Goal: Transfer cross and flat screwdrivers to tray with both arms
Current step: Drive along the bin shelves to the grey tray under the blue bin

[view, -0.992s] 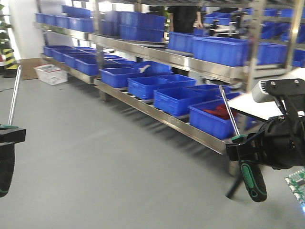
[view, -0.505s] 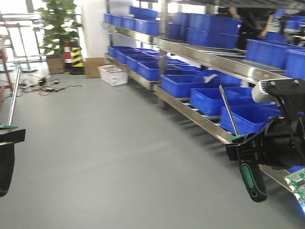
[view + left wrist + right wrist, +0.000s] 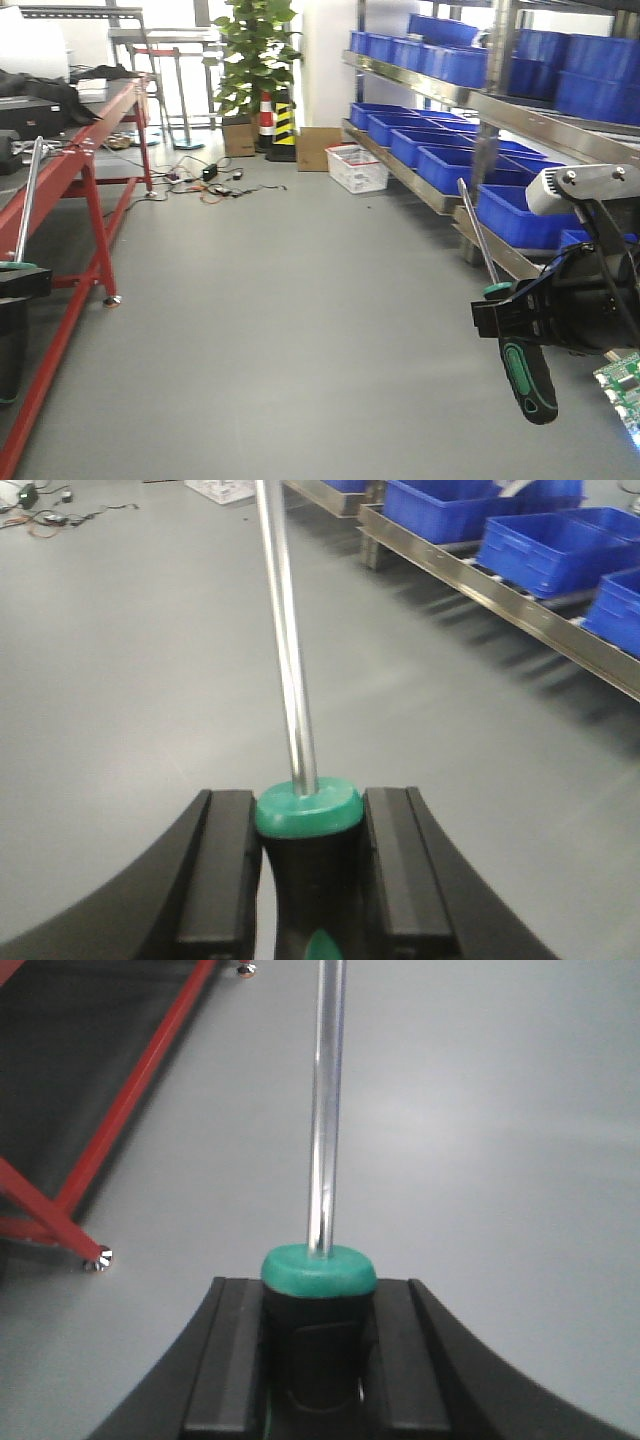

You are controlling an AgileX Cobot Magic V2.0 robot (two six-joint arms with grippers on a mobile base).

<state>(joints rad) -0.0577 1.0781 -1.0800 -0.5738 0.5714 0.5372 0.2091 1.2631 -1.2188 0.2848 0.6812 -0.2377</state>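
Observation:
Two screwdrivers with steel shafts and green-and-black handles are held upright, one in each gripper. At the exterior view's left edge, my left gripper (image 3: 20,283) is shut on one screwdriver (image 3: 30,195). The left wrist view shows its fingers (image 3: 225,865) clamping that screwdriver (image 3: 307,808) just below the green collar. My right gripper (image 3: 505,318) is shut on the other screwdriver (image 3: 528,378), whose shaft leans up and left. The right wrist view shows the same hold on this screwdriver (image 3: 318,1270). Both tips are too small to tell cross from flat. The tray is out of view.
A red-framed workbench (image 3: 90,170) runs along the left. Steel shelving with blue bins (image 3: 450,60) lines the right. At the far end stand a potted plant (image 3: 255,50), a cardboard box (image 3: 318,148) and a white crate (image 3: 357,167), with cables (image 3: 210,182) on the grey floor.
The whole view has swung left: the shelving slid to the right, and the red workbench and the plant came into view. Both grippers keep the same hold and pose.

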